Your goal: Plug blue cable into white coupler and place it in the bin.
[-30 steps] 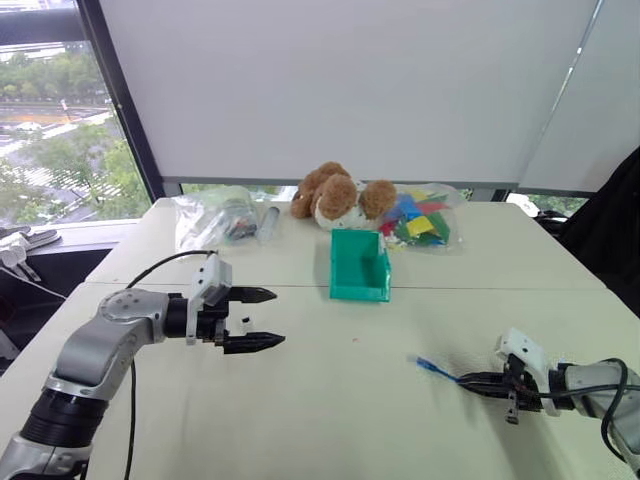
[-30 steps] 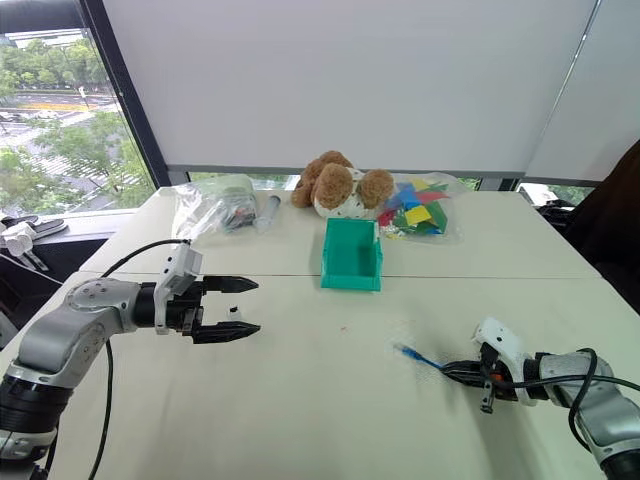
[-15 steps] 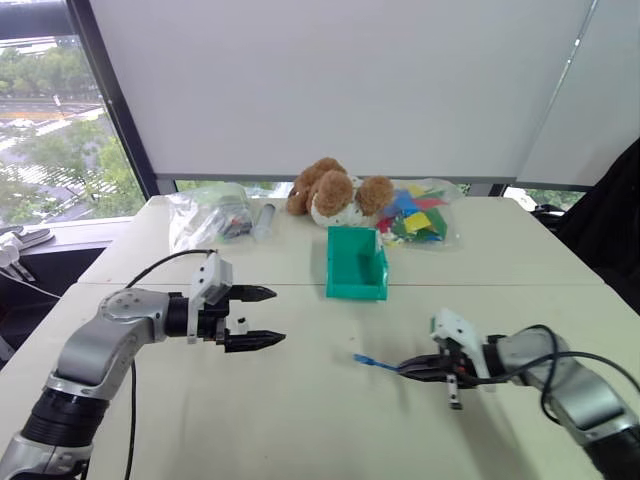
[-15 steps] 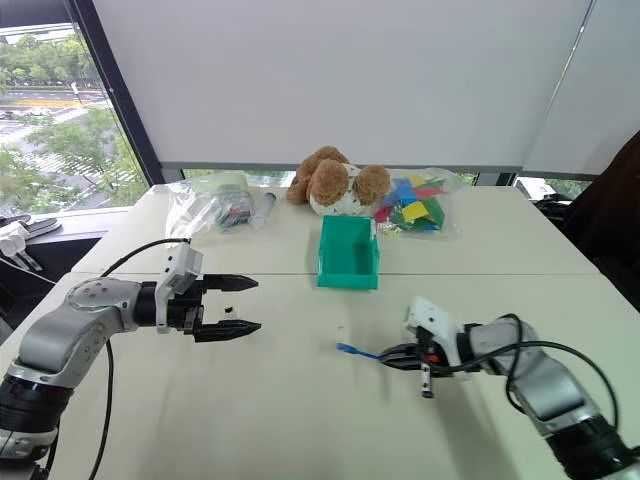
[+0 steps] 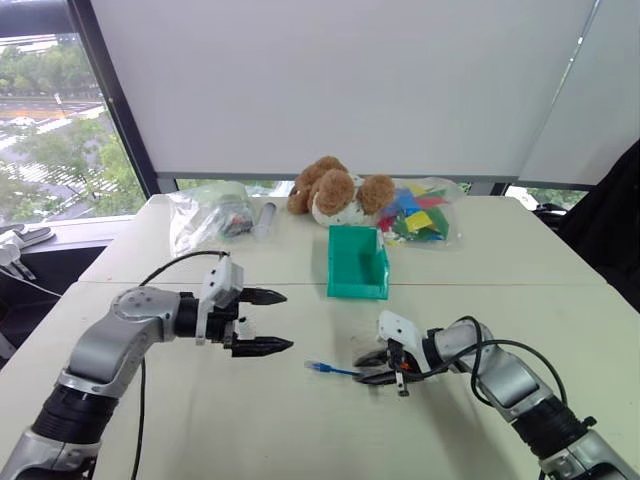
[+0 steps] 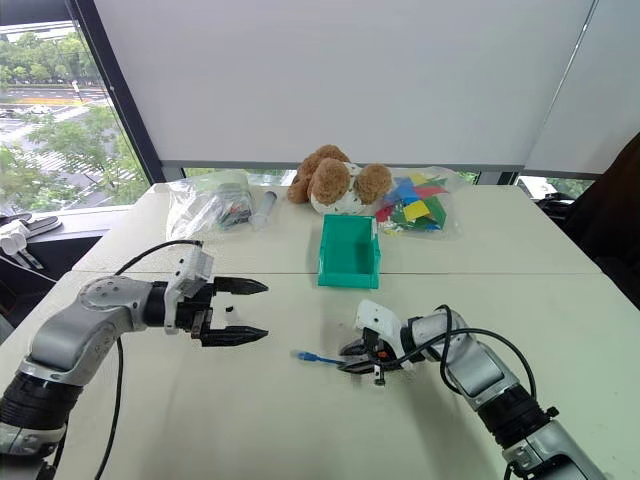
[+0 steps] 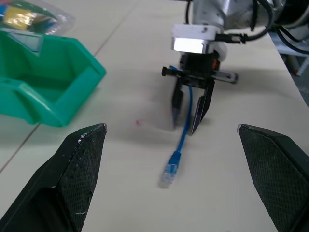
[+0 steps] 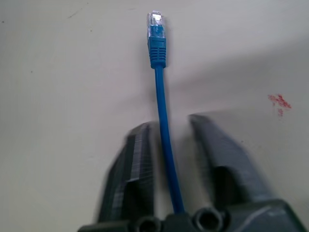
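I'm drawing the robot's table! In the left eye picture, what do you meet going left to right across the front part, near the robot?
left gripper → blue cable → right gripper

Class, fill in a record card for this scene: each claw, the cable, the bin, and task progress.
left claw: open wide, above the table
right claw: open, low over the table
blue cable: runs between the right claw's fingers, plug end toward the left claw
green bin: on the table beyond both claws
progress: cable not yet in the bin
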{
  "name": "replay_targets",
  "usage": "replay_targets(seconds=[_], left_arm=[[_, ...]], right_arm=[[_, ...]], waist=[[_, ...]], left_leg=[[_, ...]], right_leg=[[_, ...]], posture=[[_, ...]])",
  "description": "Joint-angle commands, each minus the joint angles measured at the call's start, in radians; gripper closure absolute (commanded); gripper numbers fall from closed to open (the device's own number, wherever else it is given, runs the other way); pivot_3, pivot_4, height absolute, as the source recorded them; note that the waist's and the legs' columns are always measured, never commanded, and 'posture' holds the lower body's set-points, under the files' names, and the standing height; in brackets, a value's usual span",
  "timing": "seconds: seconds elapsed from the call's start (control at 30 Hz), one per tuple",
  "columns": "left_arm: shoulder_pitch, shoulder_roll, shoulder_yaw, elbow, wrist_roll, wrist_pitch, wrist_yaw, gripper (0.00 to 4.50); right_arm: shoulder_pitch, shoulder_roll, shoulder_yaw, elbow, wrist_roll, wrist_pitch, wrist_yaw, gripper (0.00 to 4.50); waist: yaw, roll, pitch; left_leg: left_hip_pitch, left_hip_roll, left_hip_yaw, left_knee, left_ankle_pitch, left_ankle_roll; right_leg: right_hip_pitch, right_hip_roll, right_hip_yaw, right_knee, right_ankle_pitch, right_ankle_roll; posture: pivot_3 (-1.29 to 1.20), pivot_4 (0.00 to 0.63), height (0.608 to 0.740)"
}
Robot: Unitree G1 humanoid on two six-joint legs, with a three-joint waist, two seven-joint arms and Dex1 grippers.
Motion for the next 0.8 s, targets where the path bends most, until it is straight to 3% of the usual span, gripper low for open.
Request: replay_targets(seconds=[0.03,0.07,0.37,0.53,0.8], left_arm=[[-0.049,-0.037,-0.069,0.057,0.052,-0.099,-0.073,0.0],[-0.062,-0.057,-0.091,0.087,0.068,-0.124,-0.089,0.0],[-0.147,-0.208,-0.182,0.415,0.188,-0.335,-0.173,0.0],[-0.194,-0.255,-0.2,0.627,0.255,-0.46,-0.221,0.0],[-0.224,-0.298,-0.204,0.762,0.313,-0.548,-0.265,0.0]], right_arm=[[0.032,-0.049,-0.092,-0.166,0.09,0.106,0.014,1.14],[0.053,-0.066,-0.122,-0.22,0.114,0.137,0.008,0.67],[0.195,-0.123,-0.367,-0.55,0.329,0.405,-0.117,0.67],[0.23,-0.125,-0.414,-0.619,0.371,0.459,-0.192,0.67],[0.247,-0.128,-0.42,-0.655,0.415,0.481,-0.262,0.67]], waist=[[0.006,0.0,0.0],[0.007,0.0,0.0],[-0.001,0.0,0.0],[0.003,0.0,0.0],[0.002,0.0,0.0]], left_leg=[[0.0,0.0,0.0,0.0,0.0,0.0],[-0.001,-0.001,-0.001,0.001,0.0,0.0],[0.0,0.001,-0.001,0.001,0.0,0.0],[-0.001,0.0,-0.001,0.001,0.0,0.0],[-0.001,0.0,-0.001,0.001,0.0,0.001]], right_leg=[[0.0,0.0,0.0,0.0,0.0,0.0],[0.0,0.0,0.0,0.0,0.0,0.0],[0.0,0.001,0.0,0.0,0.0,0.0],[0.0,0.0,0.0,0.0,0.0,0.0],[0.0,0.0,0.0,0.0,0.0,0.0]], posture=[[0.0,0.15,0.74],[0.0,0.15,0.74],[0.0,0.15,0.74],[0.0,0.15,0.74],[0.0,0.15,0.74]])
